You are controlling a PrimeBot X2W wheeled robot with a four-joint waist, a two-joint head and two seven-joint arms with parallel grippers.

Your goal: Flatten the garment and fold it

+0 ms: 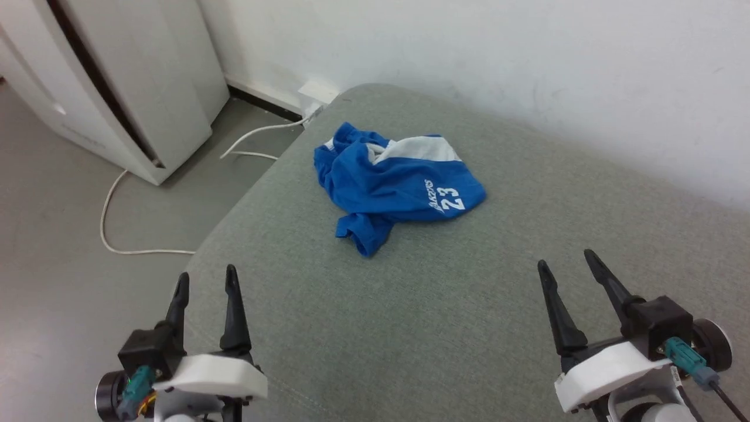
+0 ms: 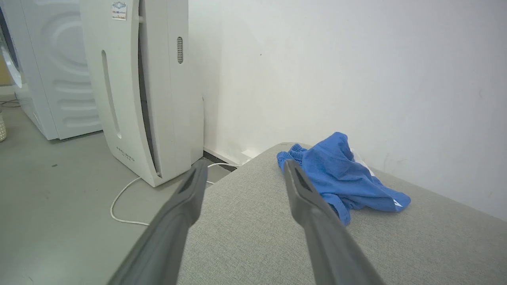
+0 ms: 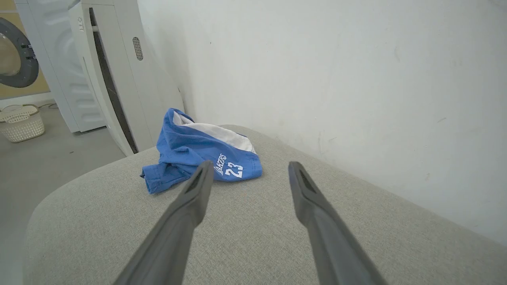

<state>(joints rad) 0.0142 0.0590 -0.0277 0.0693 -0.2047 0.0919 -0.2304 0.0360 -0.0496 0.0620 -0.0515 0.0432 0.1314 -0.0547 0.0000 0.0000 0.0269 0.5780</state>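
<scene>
Head view: shorts (image 1: 398,181) sit in a crumpled blue heap toward the far left corner of the grey cushion (image 1: 457,316), close to the wall. The "23" print faces up at the right end and one hem pokes out toward the robot.
Left gripper (image 1: 207,272): raised well above the near left edge of the cushion, jaws wide apart with nothing in them, well apart from the shorts.
Right gripper (image 1: 565,258): near right, same deal, fingers spread and empty.
Stage: looks like the very start. Nothing is flattened yet, so the step in hand is probably reaching in for a first grab.
Where to grab: best bet seems to be the two outer ends. Left takes the gathered bit at the far left, right takes the corner by the "23", so pulling apart spreads the fabric.
How: come in low with fingers nearly flat on the cushion and pinch a single layer if possible. The cloth looks soft and doubled over, so grabbing the whole wad would likely just shift the lump.
Watch out: the heap lies near the cushion's rounded edge, with a white cord (image 1: 117,234) on the floor below. Dragging toward the middle beats pushing outward.
Can't tell: where the second leg is, it seems tucked under.
</scene>
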